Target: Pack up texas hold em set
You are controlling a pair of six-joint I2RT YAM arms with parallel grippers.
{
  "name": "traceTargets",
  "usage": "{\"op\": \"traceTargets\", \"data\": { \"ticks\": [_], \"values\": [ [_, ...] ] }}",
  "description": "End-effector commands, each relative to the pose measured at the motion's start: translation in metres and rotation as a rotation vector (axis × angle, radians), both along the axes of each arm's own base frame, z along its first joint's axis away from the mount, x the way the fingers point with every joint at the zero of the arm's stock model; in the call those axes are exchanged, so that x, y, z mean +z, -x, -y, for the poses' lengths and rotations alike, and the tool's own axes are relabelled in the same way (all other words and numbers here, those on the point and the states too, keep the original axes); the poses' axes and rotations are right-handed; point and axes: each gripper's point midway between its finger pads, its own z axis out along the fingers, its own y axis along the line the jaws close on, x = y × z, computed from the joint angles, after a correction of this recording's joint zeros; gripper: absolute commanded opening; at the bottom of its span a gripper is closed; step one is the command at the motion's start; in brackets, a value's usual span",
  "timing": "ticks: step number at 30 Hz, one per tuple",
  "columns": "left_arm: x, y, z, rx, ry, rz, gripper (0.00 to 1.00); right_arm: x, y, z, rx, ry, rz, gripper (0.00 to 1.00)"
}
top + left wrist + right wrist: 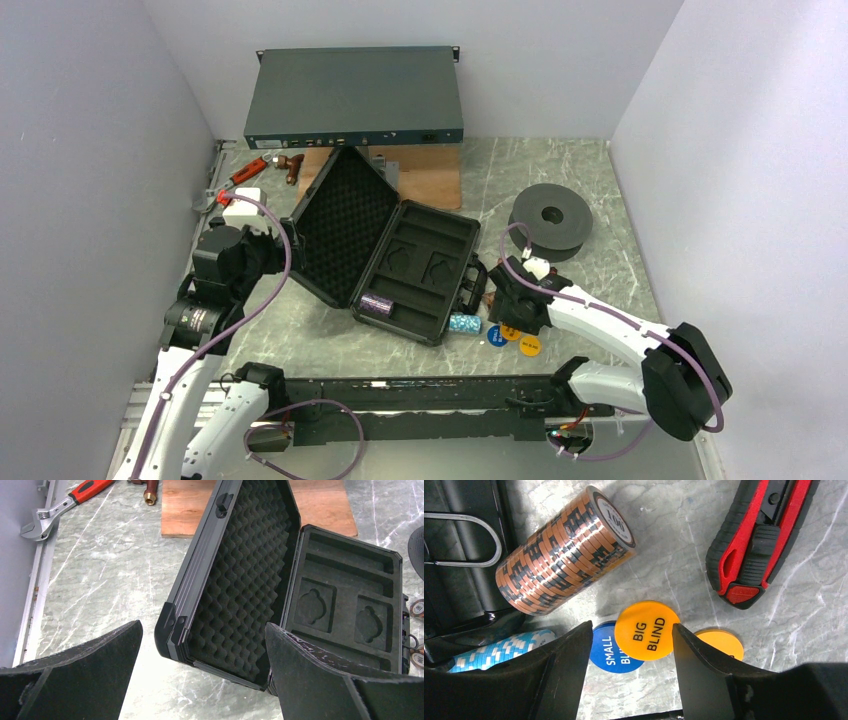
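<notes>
Nearest me: right tool [630, 627] spread wide and empty, one finger each side of the orange disc [646, 630]. That disc overlaps the blue disc [606, 655]. Yellow disc [721, 642] is just beside it, partly hidden by a finger. All three lie flat on the worktop [674, 555] in front of the case. Can't tell if the fingertips touch the worktop.

Teal roll [499, 650] lies just beside the case front, brown roll [564, 552] by its handle. Knife [759, 535] is close by, not part of the set. Purple roll [376, 304] is already in the near slot of the case [440, 235]. Lid [240, 580] stands open, foam facing in. Left tool [202, 630] is also open and empty, near the lid's near corner but apart from it. Far back: grey rack [355, 95], ignore.

Step, my read: grabbing the orange disc, packing barely begun. Next: go down till the fingertips meet the worktop, close on the disc's rim, lift, carry to the case. It's a thin disc and could slip or drag the blue one.
</notes>
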Motion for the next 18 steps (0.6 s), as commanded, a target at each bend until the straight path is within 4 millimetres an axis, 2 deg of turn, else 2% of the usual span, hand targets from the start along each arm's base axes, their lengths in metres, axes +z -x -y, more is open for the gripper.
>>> {"op": "traceTargets", "data": {
  "ticks": [1, 9, 18],
  "values": [
    [0.0133, -0.0028, 0.001, -0.004, 0.002, 0.046, 1.0, 0.005, -0.0029, 0.0037, -0.029, 0.007, 0.021, 0.62],
    [0.013, -0.0028, 0.0014, -0.007, 0.001, 0.047, 1.0, 0.0023, 0.0005, 0.0055, -0.032, 0.006, 0.014, 0.64],
    [0.013, -0.0028, 0.0016, -0.007, 0.002, 0.046, 1.0, 0.0017, 0.0032, 0.0105, -0.058, 0.023, 0.009, 0.72]
  ]
}}
